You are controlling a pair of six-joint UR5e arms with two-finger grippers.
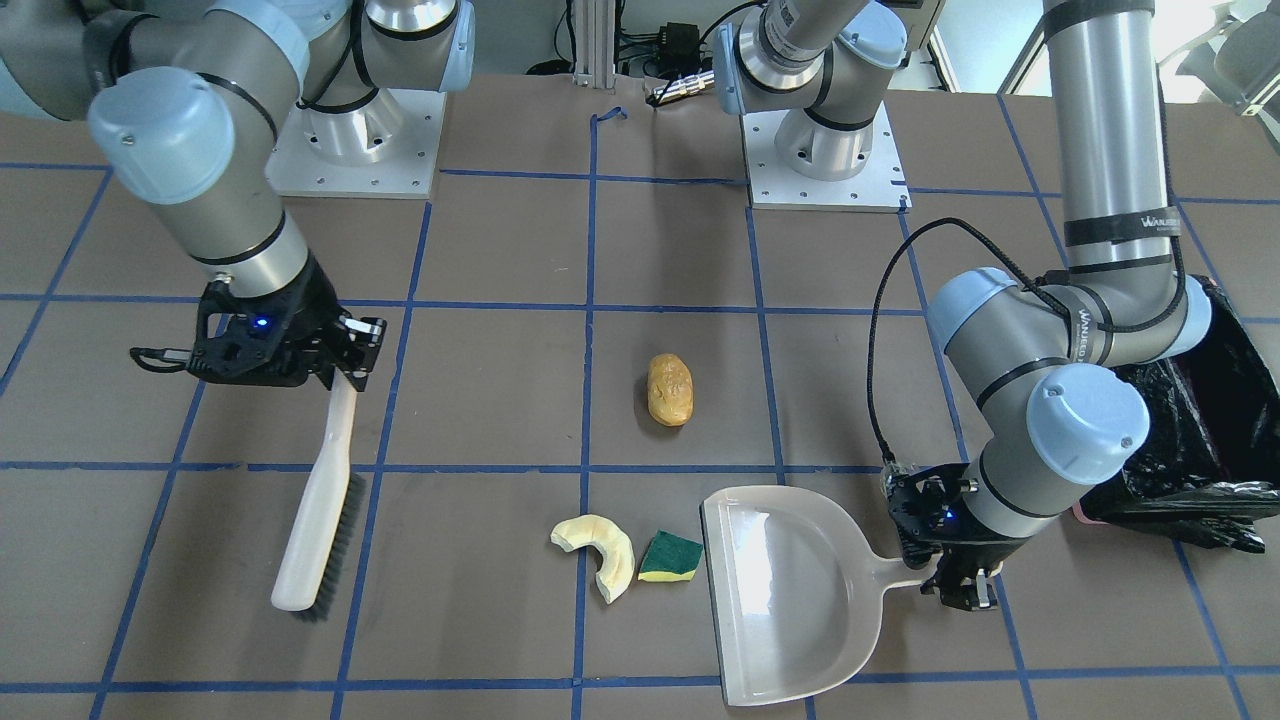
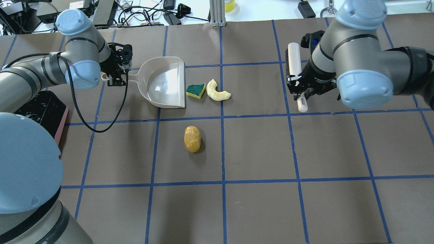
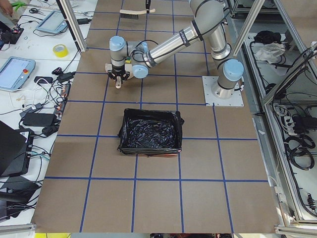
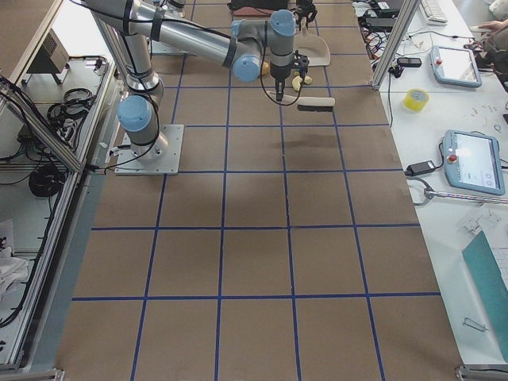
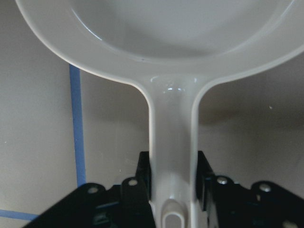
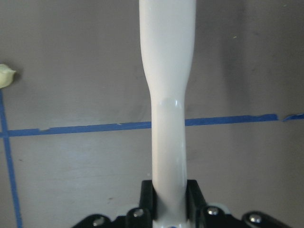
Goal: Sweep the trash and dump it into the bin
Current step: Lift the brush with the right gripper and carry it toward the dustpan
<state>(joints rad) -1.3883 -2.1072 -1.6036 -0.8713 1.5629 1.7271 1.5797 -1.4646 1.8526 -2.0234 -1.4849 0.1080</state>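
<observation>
The tan potato-like lump (image 1: 670,390) (image 2: 192,139) lies alone mid-table. The pale yellow crescent (image 1: 605,550) (image 2: 217,92) and the green-and-yellow sponge wedge (image 1: 670,558) (image 2: 196,90) lie just in front of the open edge of the pale grey dustpan (image 1: 790,590) (image 2: 166,81). My left gripper (image 1: 960,585) (image 2: 117,76) (image 5: 173,180) is shut on the dustpan's handle. My right gripper (image 1: 345,365) (image 2: 300,89) (image 6: 168,194) is shut on the handle of a white brush (image 1: 320,510) (image 2: 293,61), bristles above the table. The black-lined pink bin (image 3: 150,131) (image 2: 44,108) stands behind my left arm.
Blue tape lines grid the brown table (image 2: 257,149). Both arm bases (image 1: 355,140) (image 1: 825,150) stand at the robot's edge. A yellow tape roll (image 3: 60,50) and tablets lie on the side bench beyond the table.
</observation>
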